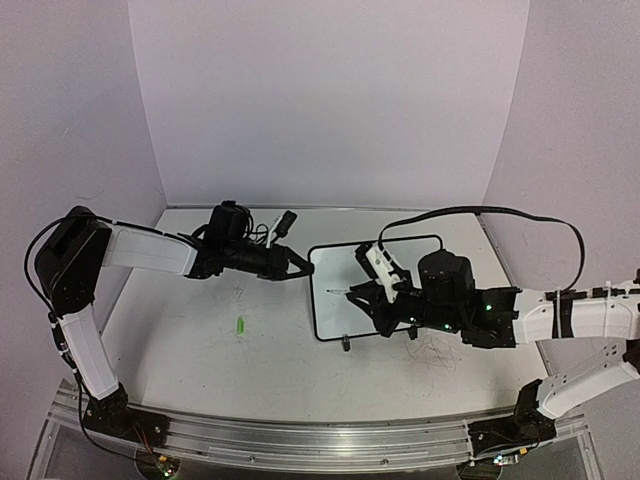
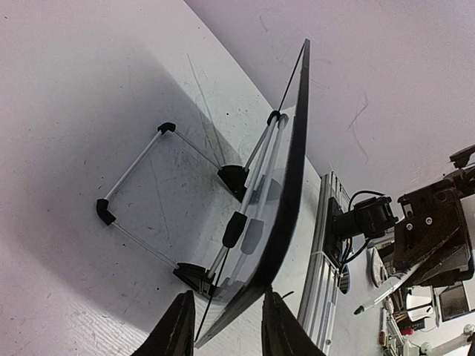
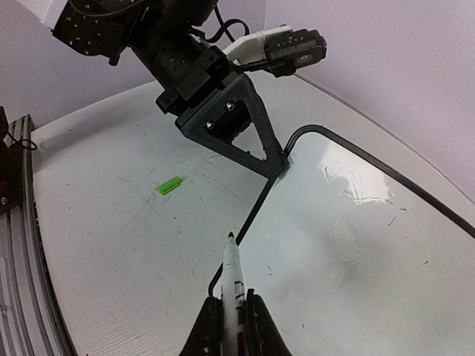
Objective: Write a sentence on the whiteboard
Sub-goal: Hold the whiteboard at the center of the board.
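The whiteboard (image 1: 385,290) lies mid-table, black-framed, tilted up on its wire stand (image 2: 133,170). The sentence is out of view; the board's face (image 3: 356,245) shows only faint smears. My left gripper (image 1: 303,268) is at the board's far left corner, and its jaws straddle the thin edge (image 2: 293,170) with gaps on both sides. From the right wrist view its fingers (image 3: 276,165) sit on that corner. My right gripper (image 3: 231,300) is shut on a white marker (image 3: 233,271). The marker's dark tip hovers by the board's left frame.
A green marker cap (image 1: 241,325) lies on the table left of the board (image 3: 168,185). Grey scribbles (image 1: 435,350) mark the tabletop under my right arm. An aluminium rail (image 1: 300,440) runs along the near edge. Walls close the back and sides.
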Robot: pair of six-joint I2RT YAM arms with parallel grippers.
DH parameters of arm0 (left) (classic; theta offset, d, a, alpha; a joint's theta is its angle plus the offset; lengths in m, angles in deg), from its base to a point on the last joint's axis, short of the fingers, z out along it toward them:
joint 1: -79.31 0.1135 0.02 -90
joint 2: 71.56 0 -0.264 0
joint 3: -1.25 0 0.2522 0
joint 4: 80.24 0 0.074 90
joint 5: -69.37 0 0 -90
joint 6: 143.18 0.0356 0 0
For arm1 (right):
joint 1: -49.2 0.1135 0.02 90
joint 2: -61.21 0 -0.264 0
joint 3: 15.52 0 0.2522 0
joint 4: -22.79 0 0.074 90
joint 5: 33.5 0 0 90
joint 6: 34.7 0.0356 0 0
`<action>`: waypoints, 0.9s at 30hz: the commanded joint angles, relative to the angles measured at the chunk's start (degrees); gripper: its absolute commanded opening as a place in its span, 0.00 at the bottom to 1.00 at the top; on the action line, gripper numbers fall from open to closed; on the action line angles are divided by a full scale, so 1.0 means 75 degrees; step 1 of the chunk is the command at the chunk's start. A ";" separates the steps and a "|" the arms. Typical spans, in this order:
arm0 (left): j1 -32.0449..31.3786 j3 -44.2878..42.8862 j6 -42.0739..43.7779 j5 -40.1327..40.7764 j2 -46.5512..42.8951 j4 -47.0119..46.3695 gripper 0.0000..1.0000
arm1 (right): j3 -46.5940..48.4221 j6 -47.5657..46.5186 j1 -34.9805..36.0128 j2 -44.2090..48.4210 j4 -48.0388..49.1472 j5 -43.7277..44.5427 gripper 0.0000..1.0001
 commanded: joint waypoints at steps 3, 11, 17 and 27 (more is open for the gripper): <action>0.0087 -0.0249 0.0178 -0.0218 0.0045 -0.0398 0.28 | 0.0377 -0.0030 0.0109 -0.0154 0.0284 0.0319 0.00; 0.0099 -0.0201 0.0190 -0.0236 0.0058 -0.0485 0.26 | 0.0092 -0.0081 0.0116 0.0273 0.0485 0.0514 0.00; 0.0099 -0.0215 0.0156 -0.0317 0.0092 -0.0543 0.26 | 0.0095 -0.0032 0.0113 0.0268 0.0497 0.0856 0.00; 0.0099 -0.0281 0.0028 -0.0569 0.0218 -0.0721 0.30 | 0.0500 0.0149 0.0119 -0.0328 0.0421 0.1342 0.00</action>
